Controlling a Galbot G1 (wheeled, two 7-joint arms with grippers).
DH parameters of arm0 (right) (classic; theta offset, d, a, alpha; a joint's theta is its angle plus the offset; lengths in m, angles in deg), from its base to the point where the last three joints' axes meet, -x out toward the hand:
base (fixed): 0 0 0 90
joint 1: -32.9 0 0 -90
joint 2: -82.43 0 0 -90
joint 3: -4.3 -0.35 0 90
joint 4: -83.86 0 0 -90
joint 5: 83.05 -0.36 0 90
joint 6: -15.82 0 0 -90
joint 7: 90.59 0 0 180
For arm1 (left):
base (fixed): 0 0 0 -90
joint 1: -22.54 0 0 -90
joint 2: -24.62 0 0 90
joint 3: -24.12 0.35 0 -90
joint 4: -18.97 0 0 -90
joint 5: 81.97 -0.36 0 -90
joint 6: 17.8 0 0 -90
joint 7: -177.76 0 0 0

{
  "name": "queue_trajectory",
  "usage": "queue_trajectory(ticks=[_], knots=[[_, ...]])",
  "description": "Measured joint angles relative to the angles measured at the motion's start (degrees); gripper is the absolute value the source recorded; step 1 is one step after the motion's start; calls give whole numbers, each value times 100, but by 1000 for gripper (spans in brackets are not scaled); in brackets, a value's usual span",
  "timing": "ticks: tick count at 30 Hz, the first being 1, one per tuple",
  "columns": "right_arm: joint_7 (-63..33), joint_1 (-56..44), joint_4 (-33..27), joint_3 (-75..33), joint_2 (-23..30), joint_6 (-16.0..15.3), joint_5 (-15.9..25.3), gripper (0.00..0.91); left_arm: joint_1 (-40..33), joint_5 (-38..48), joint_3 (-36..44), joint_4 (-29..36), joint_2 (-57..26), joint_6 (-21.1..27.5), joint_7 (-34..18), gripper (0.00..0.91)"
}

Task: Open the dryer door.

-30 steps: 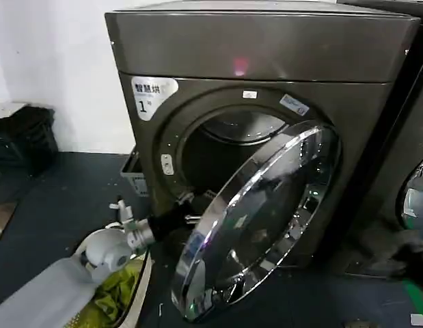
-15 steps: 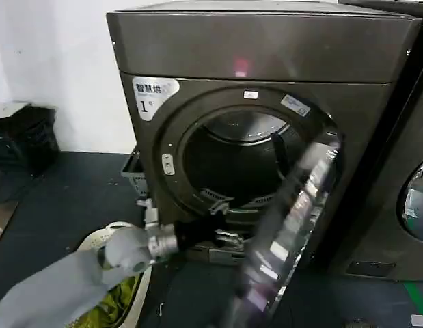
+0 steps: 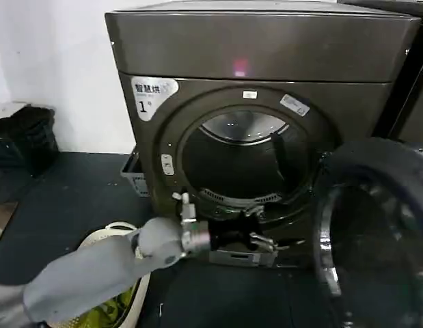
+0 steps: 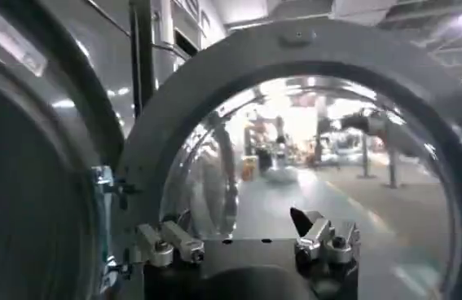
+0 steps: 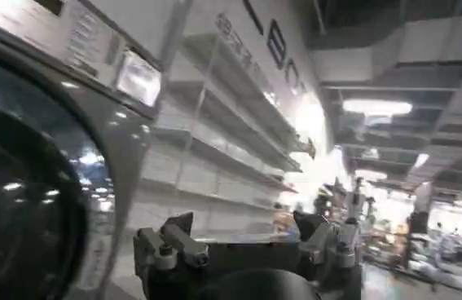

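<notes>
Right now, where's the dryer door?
The door is swung wide open at the head view's lower right, right of the drum opening and the left hand.

Left gripper sits with fingers spread, nothing between them. Just ahead: dryer door swung wide, grey inner rim ringing its glass. Dryer drum opening alongside, dark.

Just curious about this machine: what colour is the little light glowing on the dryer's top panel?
Pink. The small light glows on the dryer, clearest in the head view.
</notes>
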Motion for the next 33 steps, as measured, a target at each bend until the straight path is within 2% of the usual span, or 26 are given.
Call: queue_trajectory(ticks=[7,14,21,29,33], knots=[[137,-208,-137,-606,-166,-183,-11,907,-233,-290,321,-441,654,-63,-150,907],[309,-376,-197,-1190,-290,-206,-8,907,-463,-364,618,-957,1323,-111,-494,907],[204,-362,-448,-1542,-352,25,-43,907,-463,-452,778,-1298,1846,-138,-592,907],[247,-342,-625,-1726,-407,111,-194,907,-515,-525,851,-1716,2425,-246,-774,907],[460,-403,-717,-1810,-410,320,-195,907,-618,-605,952,-1940,2721,-389,-795,907]])
